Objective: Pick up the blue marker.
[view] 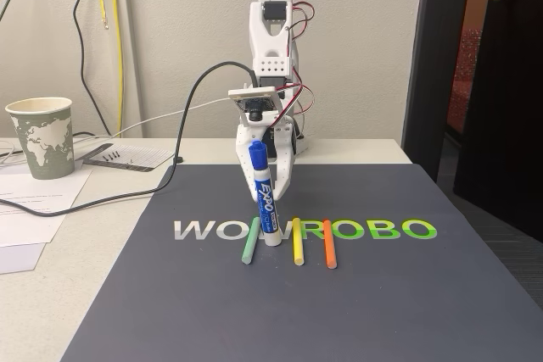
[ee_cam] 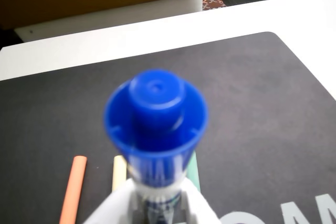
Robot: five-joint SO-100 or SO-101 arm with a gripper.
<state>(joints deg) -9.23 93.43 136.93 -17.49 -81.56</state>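
Gripper pinches the blue marker near upright, cap up, its base close above the dark mat beside the green stick.

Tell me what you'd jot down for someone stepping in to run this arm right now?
Gripper: shut on the blue marker, holding it near upright, cap up; in the wrist view the cap sits right before the lens.
Marker's lower end is at or just above the dark mat; I cannot tell which.
Green stick, yellow stick and orange stick lie flat on the mat.
Done: marker grasped.
Left: probably lift it clear.
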